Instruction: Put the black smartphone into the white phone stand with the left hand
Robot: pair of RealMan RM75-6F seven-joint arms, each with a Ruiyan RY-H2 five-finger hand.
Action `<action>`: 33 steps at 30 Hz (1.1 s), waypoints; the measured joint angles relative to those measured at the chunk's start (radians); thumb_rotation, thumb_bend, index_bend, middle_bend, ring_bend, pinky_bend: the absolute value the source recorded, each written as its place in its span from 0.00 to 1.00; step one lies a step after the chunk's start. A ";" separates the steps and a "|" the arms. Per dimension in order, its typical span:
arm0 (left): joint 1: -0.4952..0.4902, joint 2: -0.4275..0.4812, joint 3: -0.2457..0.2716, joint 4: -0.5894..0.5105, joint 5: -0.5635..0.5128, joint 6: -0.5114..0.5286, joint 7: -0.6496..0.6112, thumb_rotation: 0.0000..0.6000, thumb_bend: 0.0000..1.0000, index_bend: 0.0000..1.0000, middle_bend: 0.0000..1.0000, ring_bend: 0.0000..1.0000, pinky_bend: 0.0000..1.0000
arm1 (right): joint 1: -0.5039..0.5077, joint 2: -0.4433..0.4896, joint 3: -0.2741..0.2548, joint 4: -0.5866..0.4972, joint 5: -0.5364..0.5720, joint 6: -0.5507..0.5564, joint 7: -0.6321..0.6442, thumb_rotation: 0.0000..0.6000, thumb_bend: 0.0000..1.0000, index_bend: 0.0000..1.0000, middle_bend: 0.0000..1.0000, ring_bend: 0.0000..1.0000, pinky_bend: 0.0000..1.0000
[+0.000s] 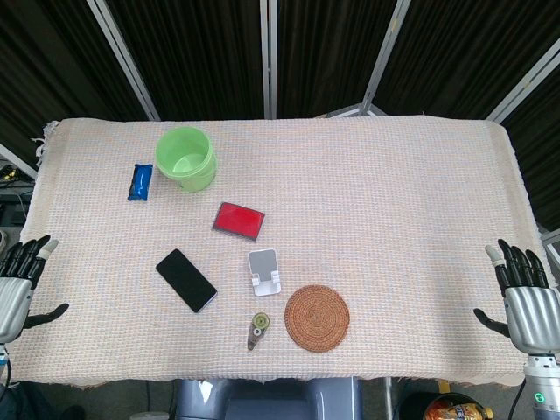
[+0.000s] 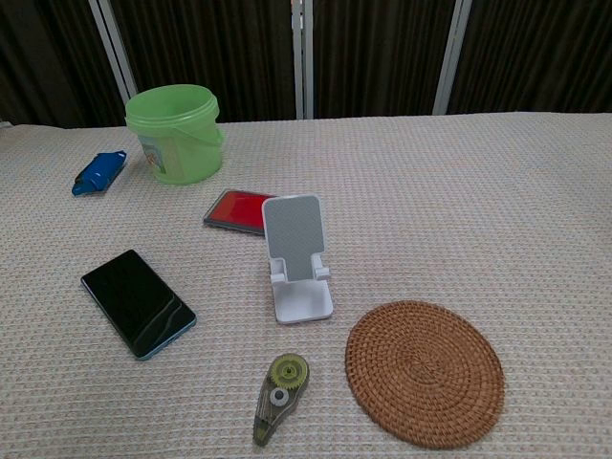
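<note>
The black smartphone [image 1: 185, 280] [image 2: 138, 302] lies flat, screen up, on the cloth left of centre. Just to its right stands the white phone stand [image 1: 264, 271] [image 2: 297, 258], upright with nothing in it. My left hand [image 1: 19, 280] hovers at the table's left edge, fingers spread and holding nothing, well left of the phone. At the right edge my right hand [image 1: 523, 297] is likewise open and far from both objects. Neither hand shows in the chest view.
A green bucket [image 1: 185, 158] [image 2: 175, 133] and a blue packet [image 1: 140, 181] [image 2: 97, 172] sit at the back left. A red case [image 1: 239, 220] [image 2: 238, 210] lies behind the stand. A woven coaster [image 1: 317, 318] [image 2: 425, 371] and a green tape dispenser [image 1: 258, 330] [image 2: 280, 383] lie near the front edge.
</note>
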State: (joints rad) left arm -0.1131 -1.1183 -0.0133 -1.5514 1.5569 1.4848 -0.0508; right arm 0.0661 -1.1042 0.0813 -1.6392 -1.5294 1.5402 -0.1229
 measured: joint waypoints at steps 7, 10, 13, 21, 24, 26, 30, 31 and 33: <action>-0.007 -0.002 0.010 0.004 0.024 -0.010 -0.007 1.00 0.00 0.00 0.00 0.00 0.00 | 0.001 0.000 -0.003 -0.001 0.000 -0.007 -0.001 1.00 0.00 0.00 0.00 0.00 0.00; -0.024 -0.007 0.017 0.005 0.038 -0.039 -0.005 1.00 0.00 0.00 0.00 0.00 0.00 | 0.001 0.003 -0.003 -0.006 0.000 -0.005 0.002 1.00 0.00 0.00 0.00 0.00 0.00; -0.062 -0.020 0.023 0.008 0.060 -0.096 0.018 1.00 0.00 0.00 0.00 0.00 0.00 | 0.001 0.005 0.000 -0.005 0.008 -0.009 0.009 1.00 0.00 0.00 0.00 0.00 0.00; -0.261 -0.113 0.036 0.045 0.155 -0.365 0.140 1.00 0.00 0.00 0.00 0.00 0.00 | 0.011 0.009 0.018 0.004 0.057 -0.038 0.019 1.00 0.00 0.00 0.00 0.00 0.00; -0.343 -0.165 0.037 0.077 0.187 -0.450 0.163 1.00 0.00 0.00 0.00 0.00 0.00 | 0.011 0.013 0.023 -0.001 0.068 -0.039 0.015 1.00 0.00 0.00 0.00 0.00 0.00; -0.386 -0.198 0.036 0.111 0.204 -0.483 0.167 1.00 0.00 0.00 0.00 0.01 0.01 | 0.011 0.014 0.027 -0.005 0.075 -0.038 0.011 1.00 0.00 0.00 0.00 0.00 0.00; -0.445 -0.245 0.037 0.177 0.232 -0.517 0.156 1.00 0.00 0.06 0.00 0.06 0.07 | 0.012 0.017 0.036 -0.012 0.088 -0.036 -0.001 1.00 0.00 0.00 0.00 0.00 0.00; -0.456 -0.252 0.039 0.190 0.237 -0.522 0.151 1.00 0.00 0.07 0.00 0.07 0.08 | 0.012 0.017 0.036 -0.013 0.090 -0.036 -0.003 1.00 0.00 0.00 0.00 0.00 0.00; -0.477 -0.266 0.046 0.218 0.249 -0.529 0.137 1.00 0.00 0.10 0.00 0.09 0.10 | 0.012 0.017 0.038 -0.015 0.096 -0.037 -0.007 1.00 0.00 0.00 0.00 0.00 0.00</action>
State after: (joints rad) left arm -0.5896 -1.3839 0.0329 -1.3333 1.8062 0.9558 0.0860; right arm 0.0784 -1.0875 0.1196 -1.6537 -1.4334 1.5033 -0.1303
